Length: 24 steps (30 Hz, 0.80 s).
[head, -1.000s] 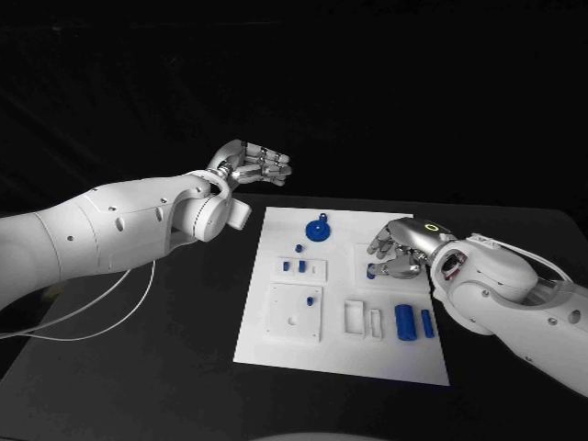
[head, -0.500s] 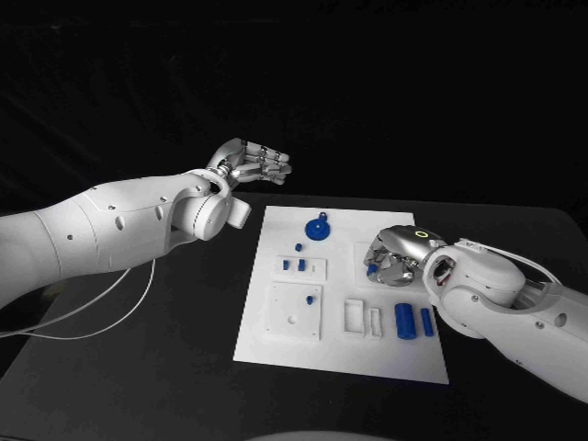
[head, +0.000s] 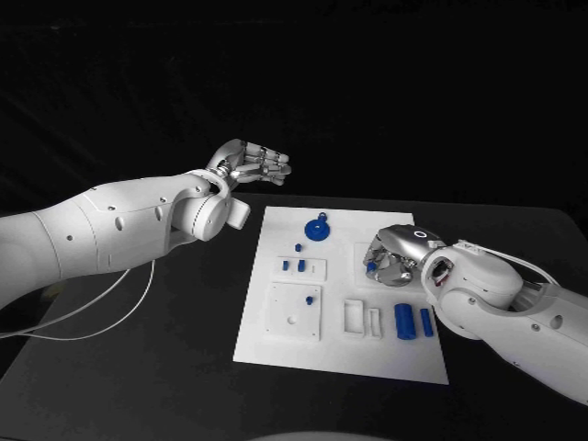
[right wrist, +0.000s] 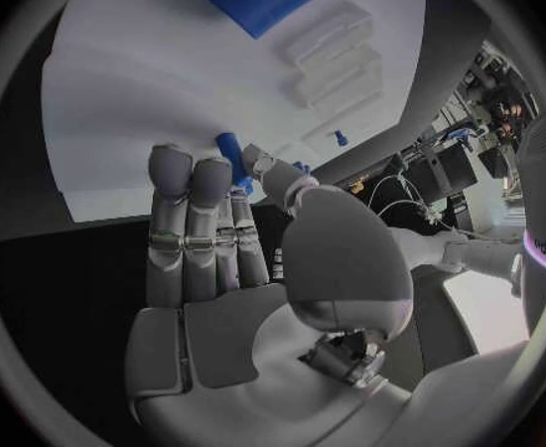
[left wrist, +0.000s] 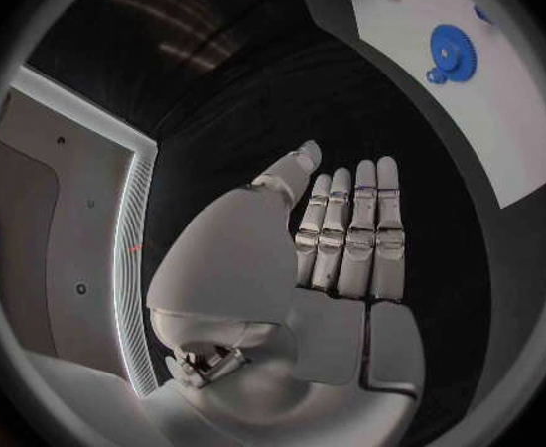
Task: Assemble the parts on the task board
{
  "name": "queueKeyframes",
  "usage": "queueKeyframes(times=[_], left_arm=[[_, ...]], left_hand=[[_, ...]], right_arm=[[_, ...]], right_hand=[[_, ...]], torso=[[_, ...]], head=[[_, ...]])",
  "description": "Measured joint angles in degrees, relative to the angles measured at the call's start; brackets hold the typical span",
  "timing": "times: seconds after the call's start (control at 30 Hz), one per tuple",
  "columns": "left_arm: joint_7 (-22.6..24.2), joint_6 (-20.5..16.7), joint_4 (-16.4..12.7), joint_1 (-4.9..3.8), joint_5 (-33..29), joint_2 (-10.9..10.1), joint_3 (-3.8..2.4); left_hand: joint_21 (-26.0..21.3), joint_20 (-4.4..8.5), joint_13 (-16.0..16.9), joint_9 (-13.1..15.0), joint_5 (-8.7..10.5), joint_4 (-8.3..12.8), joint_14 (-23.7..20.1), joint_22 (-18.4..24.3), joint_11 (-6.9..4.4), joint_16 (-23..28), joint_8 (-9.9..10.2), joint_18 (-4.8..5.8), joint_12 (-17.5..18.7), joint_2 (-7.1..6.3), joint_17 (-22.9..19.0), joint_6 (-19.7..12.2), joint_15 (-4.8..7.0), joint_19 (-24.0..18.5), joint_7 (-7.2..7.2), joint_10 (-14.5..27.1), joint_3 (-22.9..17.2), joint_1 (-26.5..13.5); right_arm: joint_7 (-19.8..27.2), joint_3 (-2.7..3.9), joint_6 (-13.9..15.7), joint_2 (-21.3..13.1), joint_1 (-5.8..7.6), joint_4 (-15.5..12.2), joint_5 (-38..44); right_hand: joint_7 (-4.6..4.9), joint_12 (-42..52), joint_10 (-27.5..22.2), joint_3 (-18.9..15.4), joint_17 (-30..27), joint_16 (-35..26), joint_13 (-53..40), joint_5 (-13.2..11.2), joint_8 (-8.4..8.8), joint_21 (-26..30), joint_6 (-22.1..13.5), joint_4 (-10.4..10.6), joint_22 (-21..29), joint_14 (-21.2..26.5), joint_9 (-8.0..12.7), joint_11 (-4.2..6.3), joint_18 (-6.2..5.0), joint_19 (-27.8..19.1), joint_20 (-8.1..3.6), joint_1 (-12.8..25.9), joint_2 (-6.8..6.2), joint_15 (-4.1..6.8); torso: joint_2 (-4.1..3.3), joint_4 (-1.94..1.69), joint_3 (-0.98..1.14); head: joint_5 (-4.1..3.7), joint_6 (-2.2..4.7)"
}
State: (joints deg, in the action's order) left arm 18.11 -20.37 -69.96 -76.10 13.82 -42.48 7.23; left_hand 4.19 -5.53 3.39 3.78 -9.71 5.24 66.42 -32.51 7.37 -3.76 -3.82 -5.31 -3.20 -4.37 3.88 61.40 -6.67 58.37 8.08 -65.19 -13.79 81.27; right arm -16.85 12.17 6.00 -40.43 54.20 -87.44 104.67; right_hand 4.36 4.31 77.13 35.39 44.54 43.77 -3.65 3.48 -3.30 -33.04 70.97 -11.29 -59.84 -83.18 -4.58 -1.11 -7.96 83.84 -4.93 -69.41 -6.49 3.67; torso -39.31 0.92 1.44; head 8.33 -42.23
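Note:
The white task board [head: 284, 344] lies mid-table. On it are a blue gear [head: 318, 229], small blue pegs [head: 294, 265] and two blue cylinders [head: 404, 320] at its right side. My right hand [head: 393, 253] is low over the board's upper right part, palm turned down. In the right wrist view a small blue peg [right wrist: 232, 159] sits between the fingertips [right wrist: 193, 174] and the thumb, just above the board [right wrist: 137, 79]. My left hand [head: 251, 165] is raised beyond the board's far left corner and holds nothing, its fingers [left wrist: 347, 228] straight and side by side.
White raised fixtures [head: 363, 318] stand on the board beside the cylinders; a square plate with holes [head: 296, 312] lies to their left. A white cable [head: 102, 317] loops over the table's left side. The left wrist view catches the gear [left wrist: 451, 50] and a board corner [left wrist: 496, 119].
My right hand has rolled further over and drawn slightly left above the board's upper right part. The left arm has stayed still.

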Motion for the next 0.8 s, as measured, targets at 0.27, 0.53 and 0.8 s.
queueKeyframes(times=[0.27,0.53,0.8], left_arm=[[-0.06,0.05,0.21,0.0,0.0,-0.07,0.0],[-0.16,0.14,0.49,0.0,0.0,-0.02,0.01],[-0.21,0.2,0.73,0.01,0.0,0.07,0.01]], left_hand=[[0.0,0.0,0.0,0.0,0.0,0.0,0.0,0.0,0.0,0.0,0.0,0.0,0.0,0.0,0.0,0.0,0.0,0.0,0.0,0.0,0.0,0.0],[0.0,0.0,0.0,0.0,0.0,0.0,0.0,-0.01,0.0,0.0,0.0,0.0,0.0,0.0,0.0,0.0,0.0,0.0,0.0,0.0,0.0,0.0],[0.0,0.0,0.0,0.0,0.0,0.0,0.0,-0.01,0.0,0.0,0.0,0.0,0.0,0.0,0.0,0.0,0.0,0.0,0.0,0.0,0.0,0.0]], right_arm=[[-0.41,-0.11,2.71,-0.08,-0.14,-0.17,0.6],[-0.59,0.33,4.93,-1.06,-0.09,-1.9,0.55],[-0.09,1.58,8.01,-1.83,-0.03,-5.18,-0.82]], right_hand=[[-0.1,0.3,0.7,4.49,-0.01,-0.01,-0.23,-0.61,-0.26,-0.24,1.01,-0.03,-0.25,-0.21,-1.63,-0.31,0.59,0.2,-0.21,0.63,0.23,0.2],[-0.12,0.3,0.7,4.83,-0.02,-0.01,-0.4,-0.65,-0.26,-0.44,1.02,-0.14,-0.48,-0.03,-2.13,-0.31,0.92,0.19,-0.21,0.94,0.03,0.44],[-0.13,0.29,0.91,4.85,-0.02,-0.01,-0.4,-0.66,-0.26,-0.68,1.02,-0.13,-0.63,-0.03,-2.4,-0.51,1.43,0.19,-0.62,1.02,-0.06,0.43]], torso=[[-0.01,0.0,0.01],[-0.01,0.0,0.01],[0.01,0.02,0.01]], head=[[-0.09,-0.2],[-0.19,-0.05],[-0.09,0.15]])
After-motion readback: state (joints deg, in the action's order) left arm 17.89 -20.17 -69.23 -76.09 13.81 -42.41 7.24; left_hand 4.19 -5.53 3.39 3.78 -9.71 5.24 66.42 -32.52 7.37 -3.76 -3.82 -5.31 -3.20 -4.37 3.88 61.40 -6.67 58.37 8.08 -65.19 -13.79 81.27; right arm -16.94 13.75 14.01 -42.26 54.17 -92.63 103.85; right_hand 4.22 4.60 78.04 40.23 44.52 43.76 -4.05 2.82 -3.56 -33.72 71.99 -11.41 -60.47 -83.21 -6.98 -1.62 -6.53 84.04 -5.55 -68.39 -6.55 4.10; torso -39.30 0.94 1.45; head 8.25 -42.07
